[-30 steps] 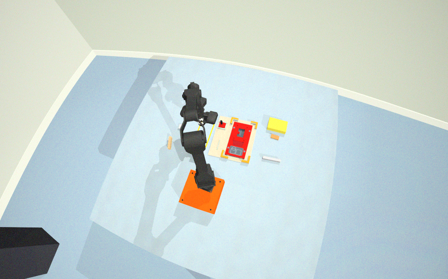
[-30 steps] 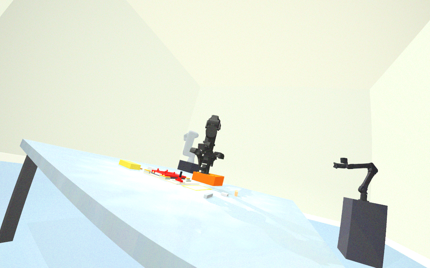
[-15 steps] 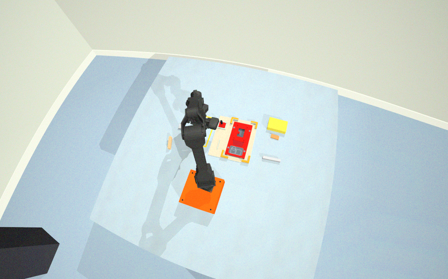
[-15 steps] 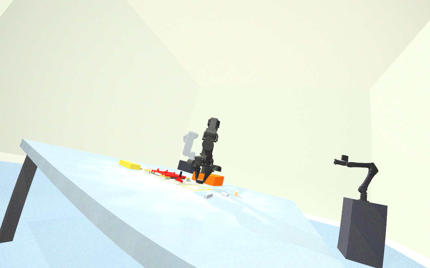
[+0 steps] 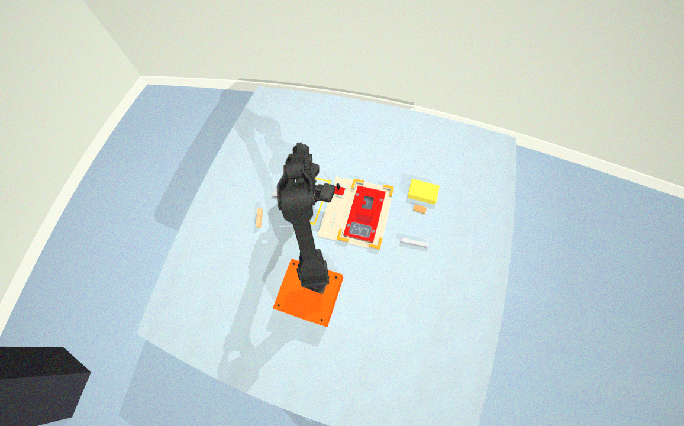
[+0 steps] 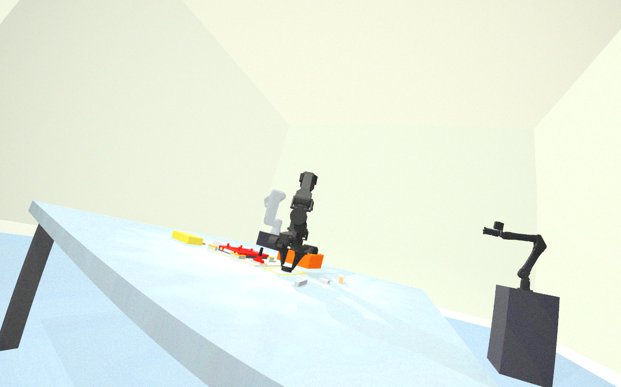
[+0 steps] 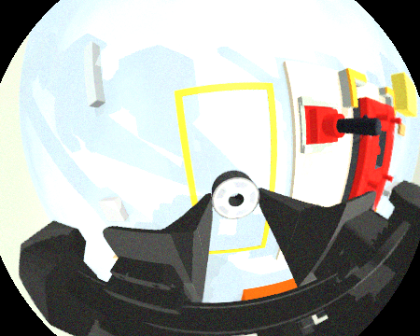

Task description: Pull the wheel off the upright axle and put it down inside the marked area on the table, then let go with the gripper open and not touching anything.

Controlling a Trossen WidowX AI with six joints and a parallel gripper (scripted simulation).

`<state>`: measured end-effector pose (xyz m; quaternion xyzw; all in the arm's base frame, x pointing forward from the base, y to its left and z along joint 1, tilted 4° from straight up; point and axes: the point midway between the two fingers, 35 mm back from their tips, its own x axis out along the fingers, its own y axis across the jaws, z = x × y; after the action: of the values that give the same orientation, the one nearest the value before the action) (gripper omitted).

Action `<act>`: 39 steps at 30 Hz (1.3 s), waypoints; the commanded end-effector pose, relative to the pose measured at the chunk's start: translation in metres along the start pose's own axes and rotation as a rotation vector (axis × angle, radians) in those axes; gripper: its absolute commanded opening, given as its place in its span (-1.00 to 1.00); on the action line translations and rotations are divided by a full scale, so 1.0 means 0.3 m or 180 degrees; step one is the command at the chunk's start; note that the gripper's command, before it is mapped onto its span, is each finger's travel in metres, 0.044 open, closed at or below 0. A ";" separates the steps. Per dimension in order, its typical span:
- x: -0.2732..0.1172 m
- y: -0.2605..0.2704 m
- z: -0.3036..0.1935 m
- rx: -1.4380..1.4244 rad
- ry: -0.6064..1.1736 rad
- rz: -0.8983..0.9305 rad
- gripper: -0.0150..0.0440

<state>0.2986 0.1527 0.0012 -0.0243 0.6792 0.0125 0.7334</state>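
Got the wheel (image 6: 287,270) (image 7: 248,206) gripped between the fingertips of the gripper (image 6: 287,267) (image 7: 235,195), touching on both sides, round face up toward the wrist camera. Low over the marked area, inside the yellow outline (image 5: 318,212) (image 6: 274,272) (image 7: 273,140) as seen from the wrist. Can't tell whether touching the table or just above, tbh. Definitely off the black axle (image 5: 337,186) (image 6: 260,252) (image 7: 359,126) though, with that one upright on its red block (image 5: 340,191) (image 6: 258,260) (image 7: 315,125), just beside the outline. Same pale board (image 5: 328,228) (image 7: 324,173) under both the block and the big red plate (image 5: 378,201) (image 6: 243,251) (image 7: 370,159). On the outline's other side, a grey bar (image 6: 301,282) (image 7: 94,75) lying flat. Farther out, past the plate, a yellow block (image 5: 423,191) (image 6: 187,237) (image 7: 402,93).
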 end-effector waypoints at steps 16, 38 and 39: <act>-0.213 -0.011 -0.035 -0.0017 -0.0023 0.0011 0.79; -0.348 -0.117 -0.272 -0.0011 0.0013 -0.0021 1.00; -0.348 -0.117 -0.272 -0.0011 0.0013 -0.0021 1.00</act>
<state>0.2133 0.1171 0.1019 -0.0254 0.6784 0.0159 0.7341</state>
